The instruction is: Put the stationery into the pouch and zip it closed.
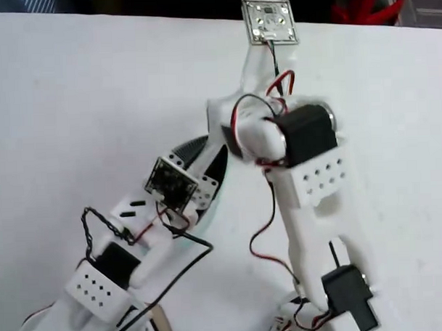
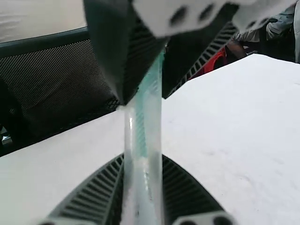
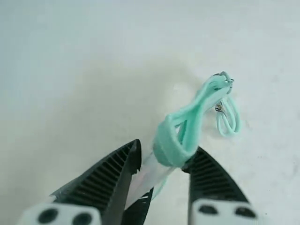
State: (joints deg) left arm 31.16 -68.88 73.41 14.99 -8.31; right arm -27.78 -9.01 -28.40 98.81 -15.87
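Over a white bench [image 1: 74,105], 2 white arms angled in toward each other, wrists close together near the middle.

In the right wrist view, right fingers [image 3: 131,159] part-way closed on the end of the pouch [image 3: 171,145], clear body against 1 finger, mint binding against the other. Beyond the tips, a doubled mint cord [image 3: 201,101] running out from that end to a small metal fitting [image 3: 224,79], and a thin mint loop [image 3: 228,119] lying on the bench just beside it.

In the left wrist view, left fingers [image 2: 115,176] set nearly together on the pouch, pinching a clear, mint-edged strip of it, upright between the 2 ribbed inner faces. Farther along the same strip, the right fingers closing round it from both sides, under a white housing. Behind the bench there, a black mesh chair back [image 2: 47,79].

From above, a curved mint edge of the pouch showing beneath the left arm, between both wrists. Cannot tell whether resting on the bench or lifted off it, nor whether zipped open or shut.
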